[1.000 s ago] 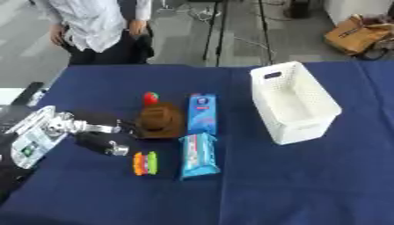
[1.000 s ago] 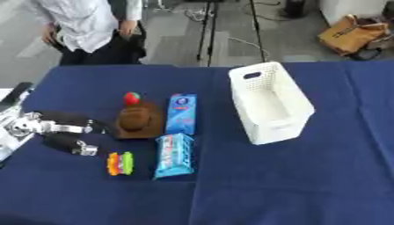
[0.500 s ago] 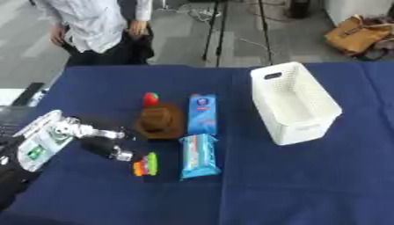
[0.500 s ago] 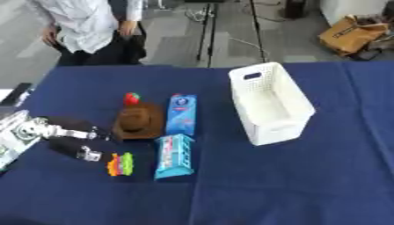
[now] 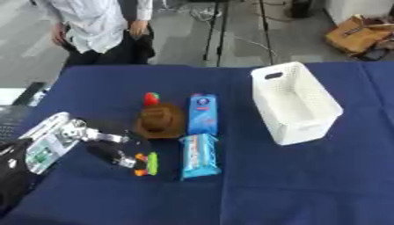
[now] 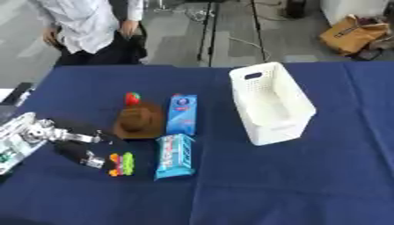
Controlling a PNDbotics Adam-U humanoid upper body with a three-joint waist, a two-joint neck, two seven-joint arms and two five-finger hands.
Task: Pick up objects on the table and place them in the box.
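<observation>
Box (image 5: 295, 102) upright, nothing inside; left hand (image 5: 115, 147) well apart.

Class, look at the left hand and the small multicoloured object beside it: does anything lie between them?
Nothing visible does. The left hand reaches the multicoloured object from the left, fingertips right at it; the brown hat lies farther back.

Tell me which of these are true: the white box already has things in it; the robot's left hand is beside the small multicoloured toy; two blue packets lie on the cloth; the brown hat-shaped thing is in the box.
1. The white box already has things in it. False: it looks empty.
2. The left hand is beside the small multicoloured toy. True.
3. Two blue packets lie on the cloth, an upper packet and a lower packet. True.
4. The brown hat-shaped thing is in the box. False: it lies on the blue cloth, left of the box.
</observation>
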